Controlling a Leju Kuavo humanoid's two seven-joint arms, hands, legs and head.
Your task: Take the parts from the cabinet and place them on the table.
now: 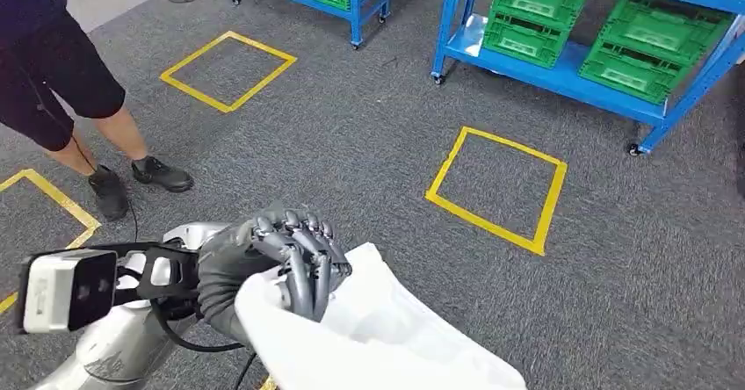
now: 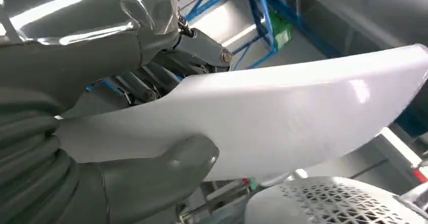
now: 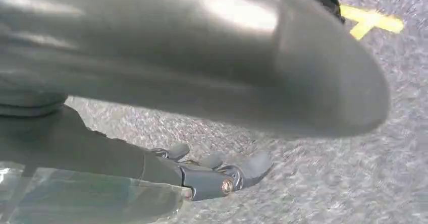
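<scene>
Grey carpet (image 1: 351, 144); left robot hand (image 1: 281, 254) grips unlabelled white part (image 1: 386, 337).

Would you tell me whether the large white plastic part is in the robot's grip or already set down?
In its grip: the left robot hand wraps the white plastic part above the grey carpet.

White part (image 1: 386, 337) — cut off by the frame's bottom edge.

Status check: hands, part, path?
Left hand grips white part. Right hand empty, fingers apart, over carpet. Person standing ahead-left.
</scene>
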